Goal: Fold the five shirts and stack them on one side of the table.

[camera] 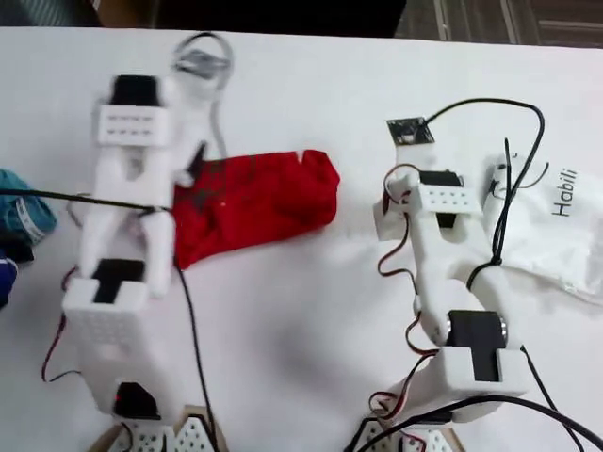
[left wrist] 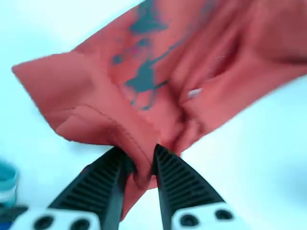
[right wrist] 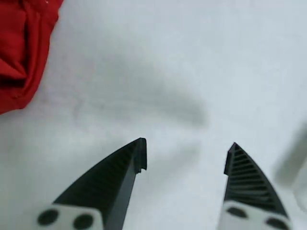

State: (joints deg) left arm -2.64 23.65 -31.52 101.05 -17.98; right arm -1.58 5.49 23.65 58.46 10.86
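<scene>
White tabletop (camera: 311,320) carries both arms; the left arm (camera: 122,235) leans forward over one end of the red shirt (camera: 254,198), its fingers (left wrist: 108,182) pinching a bunched hem; the right arm (camera: 443,254) stands bent near the shirt's other end, fingers (right wrist: 120,177) spread apart above the tabletop; the shirt lies crumpled between the two arms
</scene>
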